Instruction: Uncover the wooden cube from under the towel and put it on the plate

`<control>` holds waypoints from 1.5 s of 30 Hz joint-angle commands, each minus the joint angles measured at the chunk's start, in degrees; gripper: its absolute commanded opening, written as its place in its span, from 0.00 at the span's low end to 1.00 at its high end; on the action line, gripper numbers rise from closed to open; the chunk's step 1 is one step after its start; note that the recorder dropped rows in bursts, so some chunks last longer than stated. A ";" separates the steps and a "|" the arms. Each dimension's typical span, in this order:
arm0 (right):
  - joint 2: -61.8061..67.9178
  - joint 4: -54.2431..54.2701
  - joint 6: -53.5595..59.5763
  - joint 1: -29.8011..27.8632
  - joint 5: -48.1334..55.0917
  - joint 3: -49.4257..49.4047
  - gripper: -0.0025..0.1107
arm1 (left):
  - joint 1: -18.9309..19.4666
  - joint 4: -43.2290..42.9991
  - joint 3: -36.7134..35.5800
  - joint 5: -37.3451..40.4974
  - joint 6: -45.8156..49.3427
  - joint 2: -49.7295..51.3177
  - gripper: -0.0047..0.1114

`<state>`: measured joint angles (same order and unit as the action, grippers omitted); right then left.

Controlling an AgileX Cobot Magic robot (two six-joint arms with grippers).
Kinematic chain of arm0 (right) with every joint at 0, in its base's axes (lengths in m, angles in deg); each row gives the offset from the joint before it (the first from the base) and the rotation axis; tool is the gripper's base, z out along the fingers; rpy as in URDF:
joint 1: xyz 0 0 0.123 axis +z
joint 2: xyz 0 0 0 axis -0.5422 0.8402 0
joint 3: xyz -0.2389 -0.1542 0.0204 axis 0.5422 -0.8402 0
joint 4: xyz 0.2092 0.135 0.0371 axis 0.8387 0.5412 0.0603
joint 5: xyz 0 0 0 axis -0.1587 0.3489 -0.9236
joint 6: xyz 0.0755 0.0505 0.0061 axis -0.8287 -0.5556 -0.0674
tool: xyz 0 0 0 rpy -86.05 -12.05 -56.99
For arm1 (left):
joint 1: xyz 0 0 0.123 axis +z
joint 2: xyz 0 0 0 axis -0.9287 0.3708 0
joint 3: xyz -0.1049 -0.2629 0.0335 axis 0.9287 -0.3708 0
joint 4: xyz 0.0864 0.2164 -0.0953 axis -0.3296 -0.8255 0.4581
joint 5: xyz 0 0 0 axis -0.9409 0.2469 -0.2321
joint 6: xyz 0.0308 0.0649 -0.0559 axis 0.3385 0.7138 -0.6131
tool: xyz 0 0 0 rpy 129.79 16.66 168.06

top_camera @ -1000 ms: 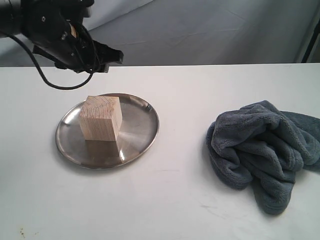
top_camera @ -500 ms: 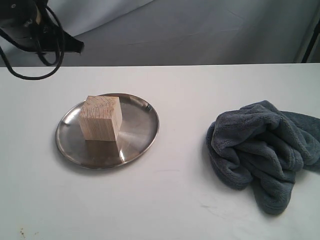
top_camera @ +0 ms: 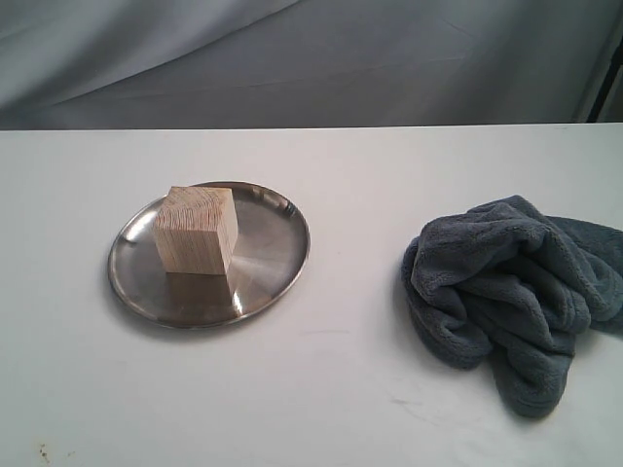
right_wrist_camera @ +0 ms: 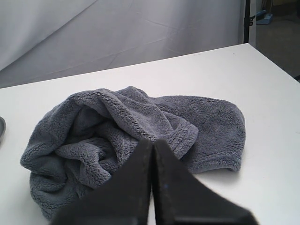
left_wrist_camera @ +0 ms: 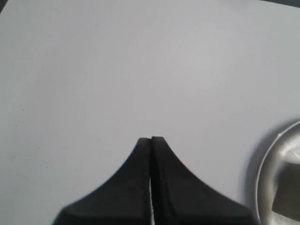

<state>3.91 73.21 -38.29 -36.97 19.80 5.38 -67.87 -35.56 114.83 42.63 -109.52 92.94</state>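
We are looking at a white table (top_camera: 321, 389) filling the lower three quarters of the frame. A creased grey backdrop (top_camera: 389, 58) is hanging across the top. A dark pole (top_camera: 605, 88) is slanting at the upper right edge, and tiny specks (top_camera: 43, 450) are showing at the lower left.

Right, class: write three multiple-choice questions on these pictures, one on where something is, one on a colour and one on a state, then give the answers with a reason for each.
1. Where is the wooden cube?
A. on the plate
B. in a bowl
C. on the floor

2. What colour is the towel?
A. red
B. grey-blue
C. yellow

3. What state is the left gripper in?
A. wide open
B. shut on nothing
C. shut on the cube

Answers:
1. A, since the cube stands inside the plate's rim.
2. B, since the crumpled towel is a dull grey-blue all over.
3. B, since the left wrist view shows its two halves pressed together with nothing between them.
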 commanded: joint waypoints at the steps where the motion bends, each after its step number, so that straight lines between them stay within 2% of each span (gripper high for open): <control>1: -0.22 0.12 0.29 -0.44 -0.03 -0.15 0.02 | 4.17 6.24 0.06 -0.71 4.91 -3.42 0.04; 7: -0.22 0.12 0.29 -0.44 -0.03 -0.15 0.02 | 4.06 16.44 -0.03 0.80 16.64 -11.06 0.04; 13: -0.22 0.12 0.29 -0.44 -0.03 -0.15 0.02 | 4.06 17.02 -0.55 -0.16 16.31 -23.26 0.04; 20: -0.22 0.12 0.29 -0.44 -0.03 -0.15 0.02 | 4.06 17.02 -17.13 -14.30 13.13 -42.63 0.04; 26: -0.22 0.12 0.29 -0.44 -0.03 -0.15 0.02 | 4.06 17.02 -23.35 -15.68 13.25 -56.47 0.04; 34: -0.22 0.12 0.29 -0.44 -0.03 -0.15 0.02 | 4.06 18.57 -27.09 -16.00 13.25 -75.41 0.04; 41: -0.22 0.12 0.29 -0.44 -0.03 -0.15 0.02 | 4.06 17.69 -30.18 -25.08 13.71 -91.92 0.04; 45: -0.22 0.07 0.29 -0.44 -0.03 -0.15 0.02 | 4.06 15.12 -28.55 -22.36 13.71 -91.92 0.04</control>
<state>3.91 73.21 -38.29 -36.97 19.80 5.38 -63.64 -19.02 85.64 18.68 -95.83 1.15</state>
